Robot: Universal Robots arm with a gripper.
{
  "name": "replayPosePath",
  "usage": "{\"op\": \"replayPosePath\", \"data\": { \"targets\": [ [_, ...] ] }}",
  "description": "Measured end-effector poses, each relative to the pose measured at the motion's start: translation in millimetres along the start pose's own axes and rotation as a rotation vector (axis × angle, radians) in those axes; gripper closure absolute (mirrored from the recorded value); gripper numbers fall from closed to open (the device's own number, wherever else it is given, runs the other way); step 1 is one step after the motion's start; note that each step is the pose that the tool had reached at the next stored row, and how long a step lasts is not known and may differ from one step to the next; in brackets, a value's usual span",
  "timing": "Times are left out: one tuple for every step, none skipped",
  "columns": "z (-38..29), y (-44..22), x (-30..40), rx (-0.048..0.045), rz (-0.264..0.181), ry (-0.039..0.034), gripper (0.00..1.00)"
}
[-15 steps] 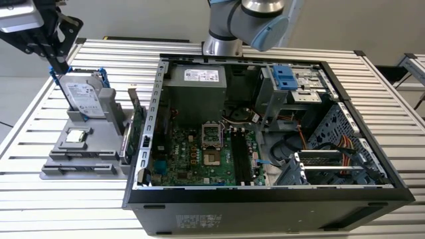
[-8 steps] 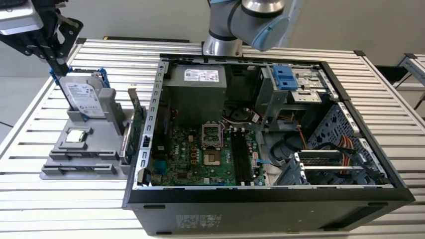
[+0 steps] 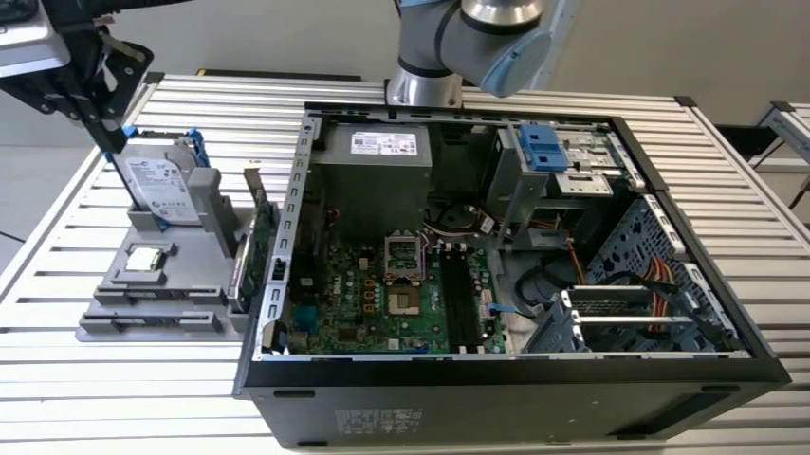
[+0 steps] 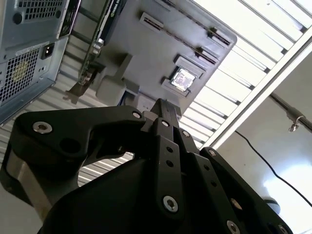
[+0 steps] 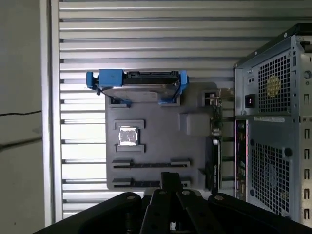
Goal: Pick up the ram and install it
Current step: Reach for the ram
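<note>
Exterior view: slatted metal tabletop (image 3: 76,379) carrying an open computer case (image 3: 506,389) on its side. The motherboard (image 3: 367,303) is exposed. Its long black slots (image 3: 458,294) read as dark strips, and detail inside them is too small to tell. A grey fixture (image 3: 120,327) sits just beside the case, on the exterior view's left.

On the fixture: a hard drive (image 3: 165,185) upright in a blue-tabbed frame and a processor chip (image 3: 148,258) flat in its pocket. A green card (image 3: 264,251) stands on edge between fixture and case wall.

The end effector (image 3: 109,135) hangs high over the chip and long-slot part of the fixture, well apart from everything on it. Its upper body is cut off by the picture's corner. The arm (image 3: 475,43) is cut off at the top edge too, so how the two join is out of frame.

Both wrist views: fingertips (image 4: 165,109) drawn together into one dark bar with no gap to be seen and nothing between them — narrow, empty.

The ram (image 5: 148,165), in the first wrist view, is a thin dark strip seen edge-on in the fixture's long slot next to the chip, on the side away from the hard drive. Its colour and chips cannot be made out from this angle. A second long slot (image 5: 122,183) lies just beyond, its middle hidden behind the fingertips — cannot tell what sits in it.

The ram is untouched, well apart from the end effector
</note>
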State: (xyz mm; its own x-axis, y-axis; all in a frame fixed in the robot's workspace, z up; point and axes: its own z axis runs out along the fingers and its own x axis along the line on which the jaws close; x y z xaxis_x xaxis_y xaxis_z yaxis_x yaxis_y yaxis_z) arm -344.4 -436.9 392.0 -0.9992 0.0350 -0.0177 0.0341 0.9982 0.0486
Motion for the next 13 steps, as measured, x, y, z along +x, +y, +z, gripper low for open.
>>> {"op": "replayPosePath", "data": {
  "targets": [
    [0.0, -1.6, -0.1, 0.0000, 0.003, -0.0002, 1.00],
    [0.0, -3.1, -0.1, 0.0000, 0.006, -0.0003, 1.00],
    [-0.1, -4.5, -0.1, 0.0002, 0.008, -0.0004, 1.00],
    [-0.1, -5.9, -0.2, 0.0002, 0.011, -0.0005, 1.00],
    [-0.1, -7.4, -0.2, 0.0002, 0.013, -0.0007, 1.00],
    [-0.1, -8.8, -0.2, 0.0002, 0.015, -0.0008, 1.00],
    [-0.2, -10.2, -0.3, 0.0003, 0.018, -0.0008, 1.00],
    [-0.2, -11.8, -0.3, 0.0003, 0.019, -0.0010, 1.00],
    [-0.2, -13.4, -0.4, 0.0003, 0.021, -0.0011, 1.00],
    [-0.3, -15.1, -0.4, 0.0003, 0.023, -0.0012, 1.00],
    [-0.3, -16.8, -0.4, 0.0004, 0.024, -0.0012, 1.00],
    [-0.4, -18.5, -0.5, 0.0004, 0.026, -0.0012, 1.00],
    [-0.4, -19.9, -0.4, 0.0004, 0.027, -0.0014, 1.00]
  ]
}}
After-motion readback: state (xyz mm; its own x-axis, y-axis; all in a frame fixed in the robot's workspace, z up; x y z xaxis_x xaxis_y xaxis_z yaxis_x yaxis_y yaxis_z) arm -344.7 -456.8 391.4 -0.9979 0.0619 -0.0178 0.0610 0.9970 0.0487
